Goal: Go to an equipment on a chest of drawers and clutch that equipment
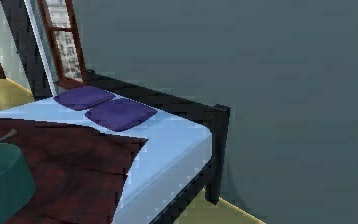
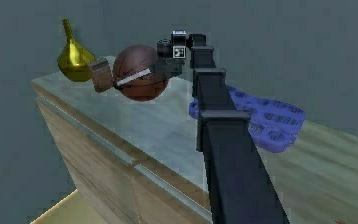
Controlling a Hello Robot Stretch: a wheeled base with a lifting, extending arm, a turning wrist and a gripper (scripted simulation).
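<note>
A brown ball (image 2: 139, 72) with a pale stripe rests on the pale grey top of a chest of drawers (image 2: 107, 150) in the arm side view. The dark arm (image 2: 227, 130) rises from the bottom edge to the ball's right side. At its far end are the white marker squares (image 2: 177, 42), and the gripper (image 2: 117, 76) lies across the ball's front. I cannot tell whether it holds anything, as the ball sits at it on the surface.
A yellow vase (image 2: 74, 55) stands left of the ball, and a blue patterned thing (image 2: 272, 122) lies right of the arm. The forward view has a dark-framed bed (image 1: 187, 150) with two purple pillows (image 1: 120, 113) along a grey wall (image 1: 277, 70), and a teal object (image 1: 5, 180) at bottom left.
</note>
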